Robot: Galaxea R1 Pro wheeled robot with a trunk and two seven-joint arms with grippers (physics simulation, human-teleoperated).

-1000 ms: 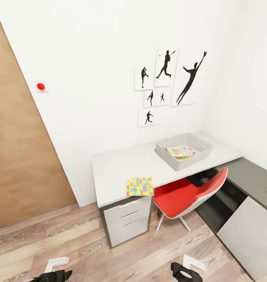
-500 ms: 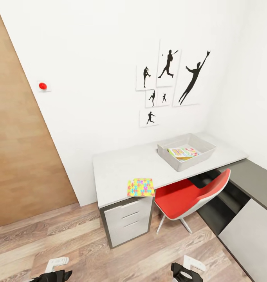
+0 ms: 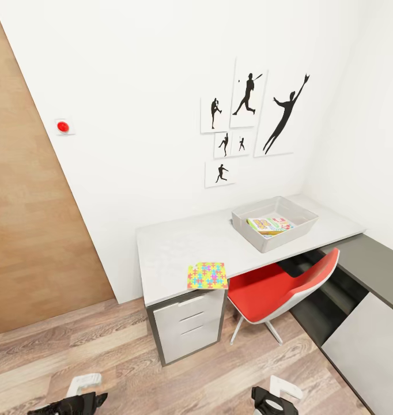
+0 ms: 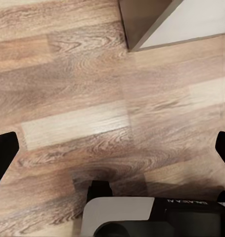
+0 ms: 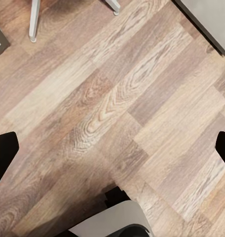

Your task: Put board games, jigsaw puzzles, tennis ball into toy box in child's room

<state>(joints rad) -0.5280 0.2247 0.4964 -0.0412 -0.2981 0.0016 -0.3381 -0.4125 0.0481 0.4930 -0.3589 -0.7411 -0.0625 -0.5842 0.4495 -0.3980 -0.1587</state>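
Table (image 3: 173, 248) bearing puzzle (image 3: 207, 275), toy box (image 3: 300, 227)

Jigsaw puzzle (image 3: 207, 275) at table (image 3: 173, 248) front edge, toy box (image 3: 274, 222) behind-right.

Colours and patterns around the pale grey table (image 3: 173, 245)

The jigsaw puzzle (image 3: 207, 275) is a multicolour interlocking pattern of yellow, pink, blue and green. The toy box (image 3: 249, 226) is light grey, with a green, white and red printed box (image 3: 269, 225) inside. The drawers (image 3: 188, 325) are white, the lower desk section (image 3: 372, 262) dark grey. The chair (image 3: 277, 288) is red, the pictures (image 3: 251, 118) black silhouettes on white, the floor (image 4: 92, 98) brown wood-plank.
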